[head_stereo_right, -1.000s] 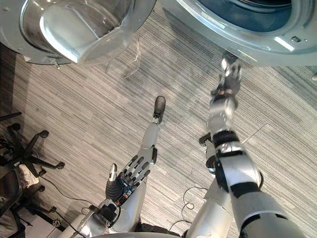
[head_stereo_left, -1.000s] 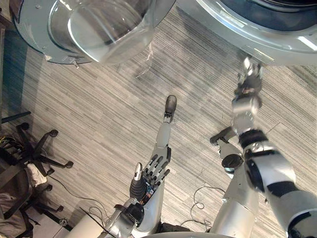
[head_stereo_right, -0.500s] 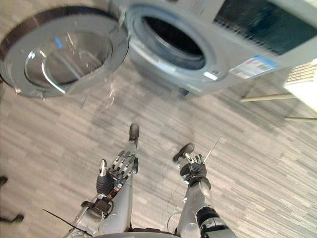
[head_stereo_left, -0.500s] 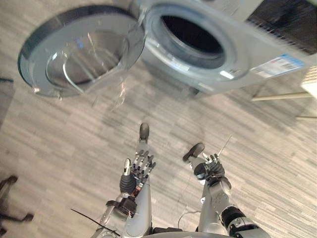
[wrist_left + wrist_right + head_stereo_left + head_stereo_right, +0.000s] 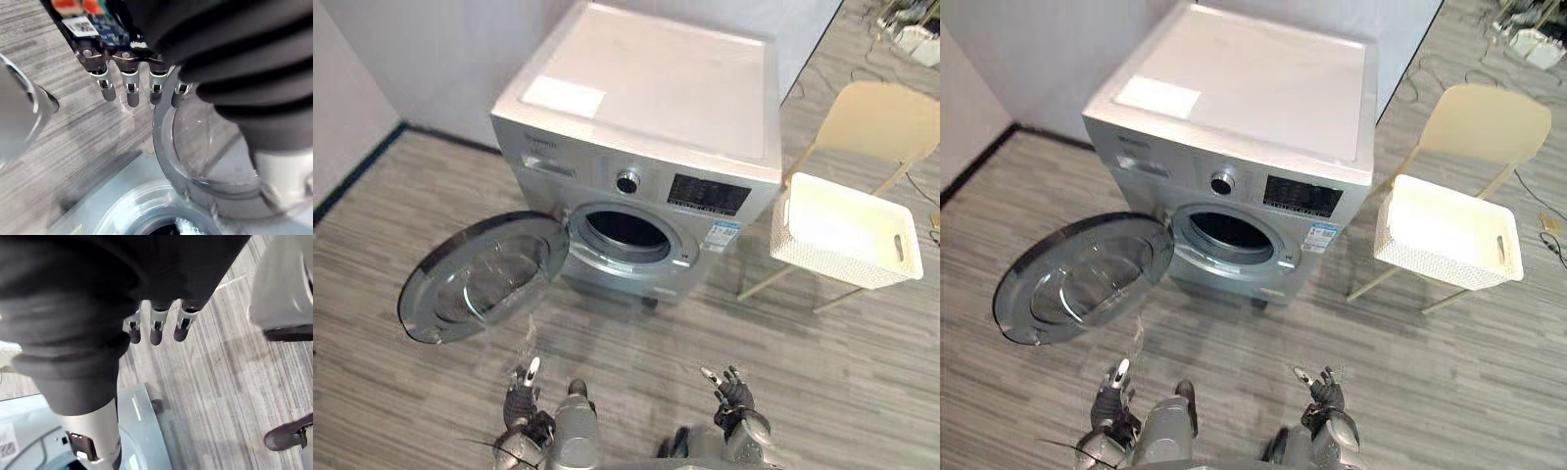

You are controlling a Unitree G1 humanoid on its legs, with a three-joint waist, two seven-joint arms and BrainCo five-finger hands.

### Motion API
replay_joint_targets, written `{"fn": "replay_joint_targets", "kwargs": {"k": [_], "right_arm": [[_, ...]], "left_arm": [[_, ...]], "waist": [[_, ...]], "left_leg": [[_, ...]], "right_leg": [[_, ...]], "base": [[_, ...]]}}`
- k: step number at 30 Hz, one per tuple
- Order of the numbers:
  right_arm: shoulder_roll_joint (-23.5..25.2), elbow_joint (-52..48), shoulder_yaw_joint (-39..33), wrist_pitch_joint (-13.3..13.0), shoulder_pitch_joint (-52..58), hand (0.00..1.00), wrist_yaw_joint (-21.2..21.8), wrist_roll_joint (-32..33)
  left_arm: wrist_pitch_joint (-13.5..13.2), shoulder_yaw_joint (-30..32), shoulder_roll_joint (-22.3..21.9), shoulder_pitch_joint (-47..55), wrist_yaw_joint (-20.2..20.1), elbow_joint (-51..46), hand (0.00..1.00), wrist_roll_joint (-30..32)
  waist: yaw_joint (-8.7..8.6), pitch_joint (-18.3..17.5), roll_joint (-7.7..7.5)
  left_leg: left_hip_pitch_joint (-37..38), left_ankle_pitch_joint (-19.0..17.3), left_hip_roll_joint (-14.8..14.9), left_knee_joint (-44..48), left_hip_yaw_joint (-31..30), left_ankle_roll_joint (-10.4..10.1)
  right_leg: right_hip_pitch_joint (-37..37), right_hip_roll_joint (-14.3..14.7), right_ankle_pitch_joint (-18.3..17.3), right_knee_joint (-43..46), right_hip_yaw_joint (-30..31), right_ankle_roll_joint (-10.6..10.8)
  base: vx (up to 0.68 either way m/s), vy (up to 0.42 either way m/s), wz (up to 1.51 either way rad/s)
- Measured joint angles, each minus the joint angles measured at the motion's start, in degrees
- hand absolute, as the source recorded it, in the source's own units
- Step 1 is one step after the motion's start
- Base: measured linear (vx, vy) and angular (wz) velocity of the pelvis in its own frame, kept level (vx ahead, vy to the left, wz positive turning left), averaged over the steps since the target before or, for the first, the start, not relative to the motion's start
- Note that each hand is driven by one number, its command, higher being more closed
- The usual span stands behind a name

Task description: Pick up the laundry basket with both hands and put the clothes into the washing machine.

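Observation:
A white laundry basket (image 5: 842, 230) rests on the seat of a cream chair (image 5: 886, 122), to the right of the washing machine (image 5: 636, 127). Its inside looks plain white. The machine's round glass door (image 5: 484, 279) hangs wide open to the left, and the dark drum opening (image 5: 626, 230) is uncovered. My left hand (image 5: 522, 392) and right hand (image 5: 732, 392) are low at the view's bottom edge, well short of the machine and the basket. Both are open and hold nothing. Past the left hand's straight fingers (image 5: 127, 88) the left wrist view takes in the door glass (image 5: 205, 161). The right hand's fingers (image 5: 156, 328) hang over bare floor.
Grey striped floor (image 5: 783, 333) spreads between me and the machine. The open door reaches out over the floor at the front left. A grey wall (image 5: 431, 59) stands behind the machine. Cables and a small white object (image 5: 915, 29) lie at the far right.
The camera has tilted up from the floor to the whole machine and the basket. My right arm, stretched towards the drum a second ago, has drawn back low beside the left.

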Motion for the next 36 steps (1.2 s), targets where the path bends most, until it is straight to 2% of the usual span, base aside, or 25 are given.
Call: {"fn": "replay_joint_targets", "kwargs": {"k": [1,2,3,4,5,6,7,8,10,11,13,14,15,16,18,19,21,24,27,29,32,33,34,35,36], "right_arm": [[-0.7,1.5,0.0,0.7,-1.3,0.00,0.1,-0.4],[-1.6,2.6,-0.1,1.2,-1.6,0.00,0.0,-0.6],[-2.1,3.6,-0.1,1.5,-1.4,0.00,-0.1,-0.8],[-2.4,4.3,-0.2,1.7,-1.4,0.00,-0.3,-1.0],[-2.5,5.8,-0.3,2.2,-0.7,0.00,-0.6,-1.9],[-2.5,6.4,-0.3,2.8,-0.3,0.00,-0.8,-2.4],[-2.5,6.4,-0.4,3.1,0.0,0.00,-0.8,-2.7],[-2.6,6.4,-1.4,3.2,0.6,0.00,-0.8,-3.4],[-3.4,6.3,-2.3,3.4,1.9,0.00,-1.2,-4.6],[-4.1,6.3,-3.6,3.9,3.1,0.00,-1.3,-5.1],[-4.5,6.1,-6.6,4.4,4.9,0.00,-1.3,-6.6],[-4.4,5.9,-9.1,4.8,6.0,0.00,-1.1,-7.1],[-4.2,5.8,-10.8,5.0,6.4,0.00,-1.0,-7.1],[-3.9,6.0,-13.9,5.7,6.9,0.00,-0.9,-7.1],[-2.0,6.3,-15.7,5.7,7.0,0.00,0.1,-7.1],[-1.7,6.4,-16.0,5.8,7.0,0.00,0.2,-7.1],[-1.4,6.8,-15.1,5.7,7.1,0.00,0.8,-7.1],[-2.0,6.8,-11.1,5.7,7.0,0.00,2.2,-8.5],[-4.2,6.8,-5.6,5.8,7.0,0.00,3.4,-10.5],[-5.4,6.7,-2.2,5.7,6.5,0.00,3.9,-10.9],[-6.2,6.3,2.1,5.4,4.7,0.00,3.9,-10.1],[-6.1,5.6,3.9,5.2,3.6,0.00,3.9,-8.9],[-6.0,5.2,4.7,5.1,3.0,0.00,3.9,-8.3],[-5.8,4.0,5.4,4.6,2.1,0.00,3.9,-6.8],[-5.6,3.3,5.4,4.3,1.6,0.00,3.9,-6.3]], "left_arm": [[0.6,0.1,-0.2,-0.3,0.7,0.1,0.00,0.2],[0.9,0.4,-0.6,-0.2,1.5,-0.4,0.00,1.3],[0.8,0.8,-0.6,-0.1,2.9,-1.5,0.00,2.3],[0.8,1.1,-0.6,0.0,3.7,-2.6,0.00,2.4],[0.7,2.0,-0.6,0.3,5.4,-5.7,0.00,2.6],[0.7,3.7,-0.6,1.5,6.2,-9.4,0.00,2.8],[0.6,4.6,-0.7,2.0,6.8,-11.6,0.00,3.3],[0.7,5.9,-0.3,3.0,7.9,-15.7,0.00,5.0],[0.8,7.8,-0.3,3.2,8.2,-20.9,0.00,7.3],[1.3,8.5,-0.3,3.2,8.5,-24.0,0.00,10.4],[2.4,10.3,-0.4,3.8,8.7,-27.6,0.00,16.7],[3.5,12.0,-0.5,4.3,8.9,-29.5,0.00,21.3],[4.0,13.1,-0.6,4.4,9.0,-29.6,0.00,23.3],[5.3,15.6,-1.2,4.2,9.3,-30.0,0.00,26.0],[6.6,19.2,-0.9,3.5,10.6,-30.9,0.00,29.5],[7.7,20.6,-0.8,2.3,11.6,-31.0,0.00,30.9],[9.3,21.4,0.4,0.6,13.1,-30.4,0.00,33.9],[11.0,22.8,5.0,-2.3,14.1,-25.4,0.00,36.7],[13.3,28.2,10.5,-6.4,14.4,-16.1,0.00,38.8],[14.3,30.9,17.1,-9.7,14.3,-7.6,0.00,39.4],[14.3,30.9,29.8,-18.7,13.7,3.6,0.00,38.9],[14.1,29.6,35.1,-23.7,13.3,7.4,0.00,38.0],[13.8,28.8,37.6,-26.5,12.7,9.2,0.00,37.9],[13.3,26.5,41.5,-32.2,11.7,11.9,0.00,37.4],[13.2,25.1,42.9,-35.1,11.4,12.8,0.00,37.3]], "waist": [[1.10,-0.6,1.93],[0.99,-1.1,4.30],[1.08,-1.2,5.43],[1.35,-1.2,5.75],[1.55,-1.3,5.97],[1.68,-1.3,5.53],[1.60,-1.2,5.21],[1.58,-1.0,4.51],[1.45,-1.2,4.56],[1.00,-1.4,4.55],[-0.17,-2.1,4.73],[-0.74,-3.7,5.49],[-0.80,-4.4,5.85],[-2.16,-5.7,6.31],[-3.60,-6.4,5.32],[-3.71,-6.6,5.01],[-3.65,-7.1,4.45],[-3.61,-7.9,4.40],[-3.94,-9.3,5.77],[-3.80,-9.0,5.52],[-3.55,-4.9,3.77],[-3.44,-2.7,1.81],[-3.45,-1.2,1.49],[-3.33,0.7,-1.11],[-3.22,2.2,-1.36]], "left_leg": [[-0.1,1.1,0.1,-1.2,0.3,-0.2],[0.2,3.3,0.8,-3.3,-0.3,-0.1],[0.6,4.5,0.7,-4.9,-0.8,-0.4],[1.0,5.2,0.5,-5.6,-1.2,-1.0],[1.2,6.6,-0.5,-6.5,-4.3,-2.7],[1.8,8.8,-1.6,-7.9,-8.1,-5.2],[2.2,9.8,-2.3,-8.6,-9.5,-5.7],[2.0,9.0,-2.3,-7.2,-10.1,-5.1],[0.7,5.6,-0.5,1.8,-8.4,-0.5],[1.4,4.6,1.6,6.0,-7.1,1.0],[4.3,4.8,5.5,6.8,-6.8,0.9],[6.6,6.5,7.8,5.1,-6.7,1.6],[8.0,5.7,7.8,2.8,-7.4,0.0],[9.0,3.6,5.7,0.1,-6.1,-2.1],[9.9,2.7,3.3,-4.5,-5.0,-3.6],[11.3,1.3,2.9,-6.6,-4.8,-5.7],[13.2,0.3,1.8,-10.2,-4.4,-7.1],[14.2,0.7,1.8,-12.7,-3.5,-7.7],[15.0,1.4,2.3,-14.7,-1.8,-8.6],[14.9,2.7,3.2,-16.0,-0.2,-8.8],[13.0,3.7,4.7,-16.0,-0.3,-9.6],[11.4,4.6,5.2,-15.9,-0.5,-9.5],[10.2,5.1,5.3,-16.0,-0.7,-9.6],[7.6,6.2,5.5,-16.0,-0.9,-9.3],[6.2,6.7,5.5,-16.0,-1.0,-9.2]], "right_leg": [[2.3,1.5,0.2,-6.8,-0.2,-0.7],[3.6,2.9,2.6,-10.3,-0.9,-1.1],[3.8,3.3,3.3,-11.5,-1.5,-1.1],[3.9,3.3,3.4,-11.6,-1.5,-1.1],[3.9,3.0,3.3,-11.4,-1.5,-1.2],[3.8,2.2,3.5,-11.3,-1.5,-1.9],[3.8,1.6,3.7,-11.3,-1.6,-2.3],[3.7,0.6,5.1,-11.4,-1.8,-2.5],[4.0,-1.6,5.9,-11.3,-2.2,-1.9],[5.0,-3.4,6.6,-11.4,-2.5,-0.8],[5.9,-6.1,7.6,-11.9,-2.9,1.0],[5.9,-6.9,8.8,-13.1,-2.9,3.1],[6.0,-7.3,9.6,-14.0,-2.8,4.5],[7.7,-8.2,12.3,-18.0,-3.5,5.2],[9.7,-8.2,14.4,-23.4,-4.6,4.4],[10.8,-8.2,16.6,-24.9,-5.8,5.1],[11.5,-8.4,17.3,-25.4,-6.6,5.8],[10.8,-8.3,17.4,-25.3,-5.9,6.8],[8.4,-7.6,17.8,-25.2,-3.2,7.3],[6.3,-6.5,18.7,-25.3,-1.2,6.5],[3.4,-4.9,19.6,-24.7,-0.2,5.7],[1.5,-4.4,20.1,-24.3,0.1,5.3],[0.3,-4.2,20.4,-24.3,0.1,5.2],[-1.8,-3.9,21.5,-24.4,0.1,4.7],[-2.9,-3.9,22.1,-24.6,0.1,4.6]], "base": [[-0.08,-0.063,-0.23],[-0.13,-0.060,-0.09],[-0.14,-0.026,0.10],[-0.16,-0.019,0.19],[-0.15,-0.020,0.12],[-0.13,-0.016,0.07],[-0.10,0.004,-0.03],[-0.09,0.091,-0.04],[-0.07,0.153,0.08],[-0.01,0.236,0.23],[0.02,0.379,0.23],[0.01,0.299,0.12],[0.04,0.458,0.22],[0.03,0.458,0.40],[0.04,0.402,0.43],[0.01,0.254,0.26],[-0.07,0.257,0.23],[-0.09,0.053,-0.08],[-0.12,-0.016,-0.40],[-0.10,-0.038,-0.39],[-0.13,-0.062,-0.17],[-0.15,-0.053,-0.10],[-0.14,-0.042,-0.04],[-0.12,-0.036,0.01],[-0.18,-0.042,0.05]]}}
